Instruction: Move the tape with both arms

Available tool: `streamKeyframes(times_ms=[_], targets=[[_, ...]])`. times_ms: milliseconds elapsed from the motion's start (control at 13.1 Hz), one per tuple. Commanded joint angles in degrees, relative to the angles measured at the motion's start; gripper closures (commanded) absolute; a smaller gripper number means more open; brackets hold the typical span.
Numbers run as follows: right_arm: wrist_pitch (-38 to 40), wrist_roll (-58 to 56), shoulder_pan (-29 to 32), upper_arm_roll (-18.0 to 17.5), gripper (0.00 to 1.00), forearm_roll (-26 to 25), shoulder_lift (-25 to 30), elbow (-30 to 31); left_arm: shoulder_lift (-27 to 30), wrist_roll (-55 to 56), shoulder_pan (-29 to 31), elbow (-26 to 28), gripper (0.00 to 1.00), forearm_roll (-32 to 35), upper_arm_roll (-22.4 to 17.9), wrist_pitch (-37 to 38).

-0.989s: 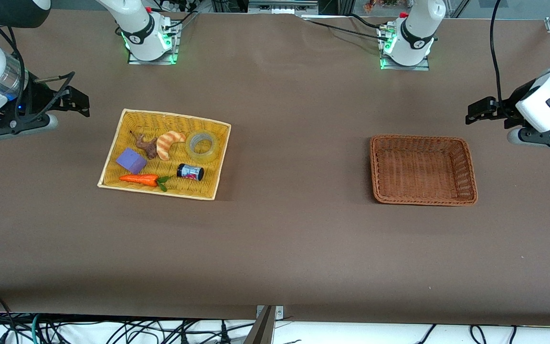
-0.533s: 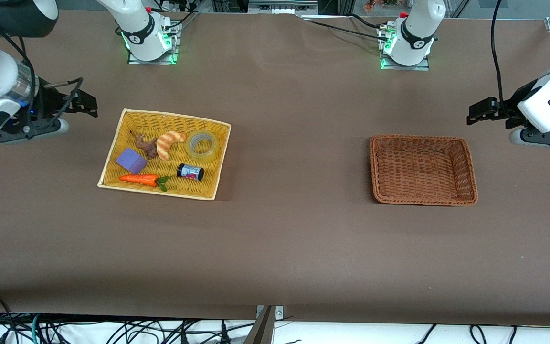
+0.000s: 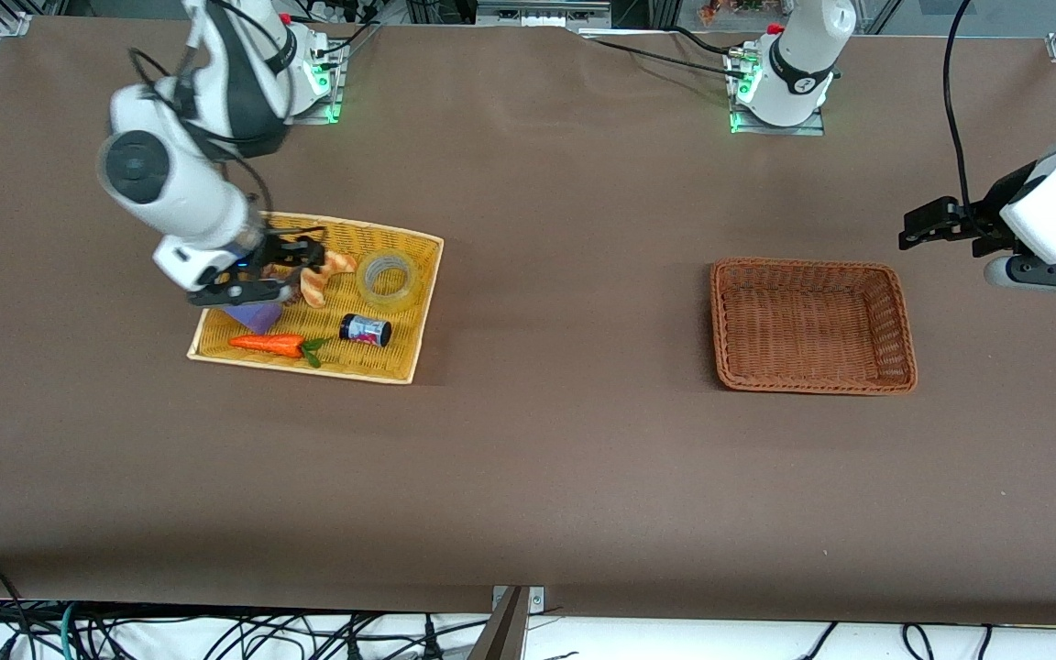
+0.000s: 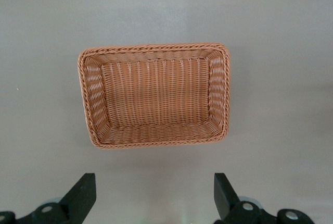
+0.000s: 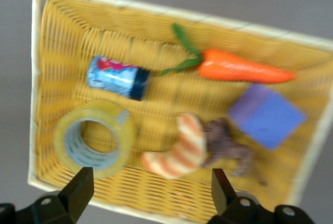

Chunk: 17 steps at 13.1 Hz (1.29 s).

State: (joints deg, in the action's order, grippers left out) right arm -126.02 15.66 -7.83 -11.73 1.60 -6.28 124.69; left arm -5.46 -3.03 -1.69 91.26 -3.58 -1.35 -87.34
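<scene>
The tape (image 3: 388, 280) is a clear yellowish ring lying flat in the yellow wicker basket (image 3: 429, 307), at the corner toward the left arm's end and farther from the front camera. It also shows in the right wrist view (image 5: 93, 143). My right gripper (image 3: 306, 257) is open and empty, up over the basket above the croissant (image 3: 317, 284), beside the tape and apart from it; its fingers frame the basket's edge in the right wrist view (image 5: 151, 182). My left gripper (image 3: 915, 229) is open and empty over bare table at the left arm's end (image 4: 154, 185).
The yellow basket also holds a purple block (image 3: 253, 317), a carrot (image 3: 267, 344), a black-capped jar (image 3: 365, 330) and a brown figure (image 5: 229, 148). An empty brown wicker basket (image 3: 720, 321) sits toward the left arm's end, and shows in the left wrist view (image 4: 156, 48).
My right arm has swung in from the table's end to over the yellow basket. My left gripper has barely shifted. The basket's contents have not moved.
</scene>
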Motion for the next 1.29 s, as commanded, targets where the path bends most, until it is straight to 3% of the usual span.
streamKeyframes(times_ms=[0, 228, 533, 609, 685, 761, 913, 989, 1065, 1217], targets=[[-5.19, 5.59, 0.45, -2.85, 0.0, 0.51, -2.49, 1.96, -3.4, -0.75, -0.59, -0.65, 0.0, -0.12, 0.2, -1.51], [-11.94, 9.9, -1.39, -3.82, 0.0, 0.42, -5.93, 5.28, -6.66, -0.66, 0.28, -0.56, 0.0, -0.11, 0.03, -2.92], [-18.56, 10.27, -2.01, -3.74, 0.01, 0.33, -8.12, 9.34, -15.35, -0.49, -0.86, -0.38, 0.0, 2.0, 0.29, -11.79], [-19.87, 10.27, -2.01, -3.74, 0.06, 0.33, -9.0, 9.52, -16.67, 0.04, -2.08, -0.47, 0.0, 2.0, 0.29, -12.76], [-20.75, 10.27, -2.01, -3.74, 0.17, 0.33, -9.8, 9.78, -17.73, 0.39, -2.7, -0.38, 0.0, 1.91, 0.29, -14.25], [-21.46, 10.27, -2.01, -3.74, 0.34, 0.33, -10.41, 9.87, -19.05, 1.09, -2.88, -0.38, 0.0, 1.91, 0.38, -15.31], [-21.81, 10.35, -2.01, -3.74, 0.75, 0.33, -10.94, 9.78, -20.46, 3.02, -3.94, -0.38, 0.0, 1.91, 0.38, -16.28], [-21.73, 10.27, -2.01, -3.74, 0.9, 0.33, -10.95, 9.69, -21.07, 3.2, -3.94, -0.47, 0.0, 1.73, 0.38, -16.37], [-21.73, 10.27, -2.01, -3.74, 1.0, 0.33, -10.95, 9.61, -21.25, 3.55, -4.03, -0.47, 0.0, 1.65, 0.38, -16.37], [-21.46, 10.27, -2.01, -3.65, 1.0, 0.33, -10.86, 9.17, -21.61, 5.31, -4.2, -0.47, 0.0, 1.12, 0.47, -16.46]])
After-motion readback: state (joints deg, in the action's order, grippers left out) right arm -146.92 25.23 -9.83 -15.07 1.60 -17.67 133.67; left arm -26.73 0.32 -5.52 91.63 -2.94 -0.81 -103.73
